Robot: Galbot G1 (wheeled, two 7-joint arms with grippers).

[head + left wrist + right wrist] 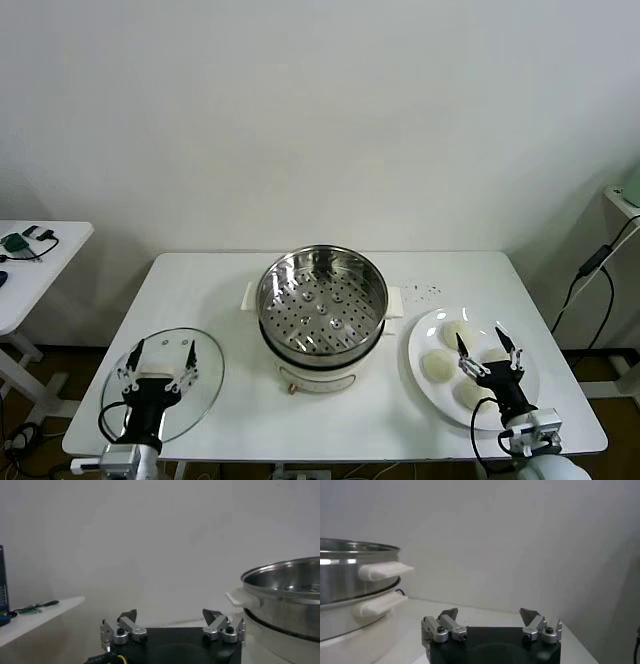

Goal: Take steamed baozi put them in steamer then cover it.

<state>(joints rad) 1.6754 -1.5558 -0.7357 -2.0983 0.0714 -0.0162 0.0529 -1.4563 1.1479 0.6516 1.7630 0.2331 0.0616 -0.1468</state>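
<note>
Your left hand (160,352) hovers spread over the cover (205,385), which lies flat on the table (200,290) at its left front. Your right hand (488,345), also spread, hangs above the baozi (438,364) on the plate (420,340). Between them the steamer (322,295) sits upright, mouth upward, handles pointing left and right.

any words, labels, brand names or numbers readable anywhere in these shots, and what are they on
None can be read.
Round shiny steel steamer basket on its white cooker base: no legible brand or label; a small reddish dot at the base's front is too small to make out.
Faint dark specks on the white table beside the steamer: too small to tell whether they are print.
Round clear glass lid, white plate, cream-white buns: no markings visible.
</note>
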